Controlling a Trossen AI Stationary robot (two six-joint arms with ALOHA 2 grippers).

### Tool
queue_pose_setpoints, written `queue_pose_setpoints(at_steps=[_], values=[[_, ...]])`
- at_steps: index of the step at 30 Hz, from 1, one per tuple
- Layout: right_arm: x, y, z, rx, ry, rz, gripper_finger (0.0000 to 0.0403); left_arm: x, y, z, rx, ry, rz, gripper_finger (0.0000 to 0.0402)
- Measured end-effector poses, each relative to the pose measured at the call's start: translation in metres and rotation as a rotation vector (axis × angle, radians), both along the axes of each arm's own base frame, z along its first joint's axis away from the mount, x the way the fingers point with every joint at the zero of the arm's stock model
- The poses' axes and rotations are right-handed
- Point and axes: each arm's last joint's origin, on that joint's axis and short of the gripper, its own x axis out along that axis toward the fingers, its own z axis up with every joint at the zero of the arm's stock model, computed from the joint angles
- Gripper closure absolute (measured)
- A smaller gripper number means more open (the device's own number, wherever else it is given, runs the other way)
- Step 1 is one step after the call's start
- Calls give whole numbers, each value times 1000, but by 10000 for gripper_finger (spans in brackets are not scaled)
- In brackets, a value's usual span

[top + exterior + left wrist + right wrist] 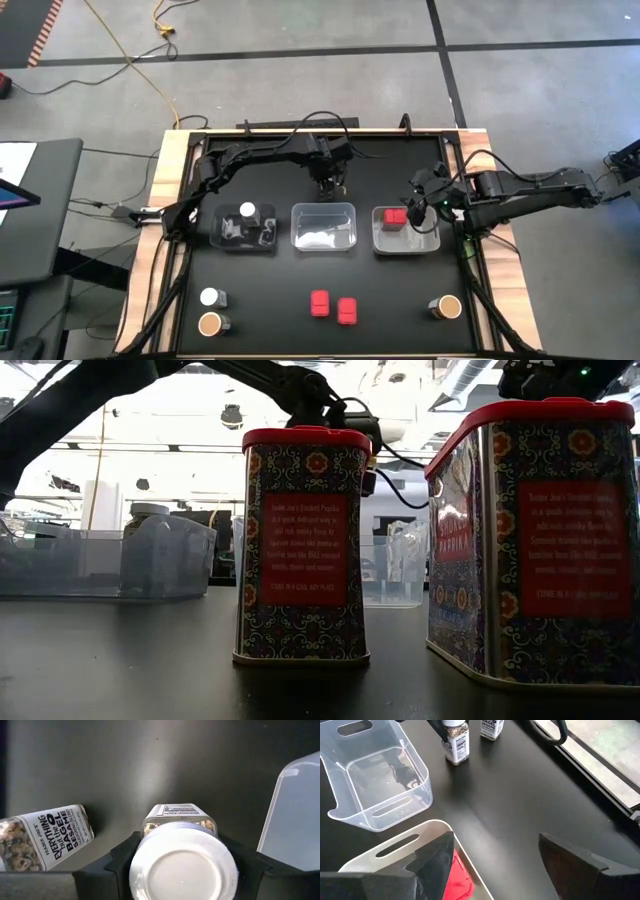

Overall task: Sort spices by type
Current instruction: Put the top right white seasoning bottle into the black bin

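Observation:
My left gripper [182,870] is over the table's far middle, behind the middle tray [323,226], shut on a clear white-capped jar [456,742]. A second such jar [45,840] stands upright on the table beside it. My right gripper [490,855] hovers open over the far corner of the right tray [405,240], where a red packet [396,216] lies. Another white-capped jar [247,212] sits in the left tray [226,240]. Near the front stand a white-capped jar [212,297], two tan-topped jars [211,323] [446,307] and two red packets [319,303] [347,310]. My left gripper pinches the jar at its white cap [182,870], with one finger [117,862] on each side. The fingers come from above, pointing down. The jar is upright below them; whether its base rests on the table I cannot tell.
The middle tray holds nothing that I can see. Bare black tabletop lies between the trays and the front row of jars and packets. Raised wooden edges frame the table, and cables run along the right side [600,775].

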Motion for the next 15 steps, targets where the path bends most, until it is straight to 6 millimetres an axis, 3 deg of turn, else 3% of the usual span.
queue_pose_setpoints(at_steps=[8, 15], values=[[5, 1, 4, 4, -44, 52, 85, -1, 0, 3, -1, -9, 21, 199], [13, 5, 8, 26, -95, 197, 85, -1, -1, 24, 8, -37, 23, 199]])
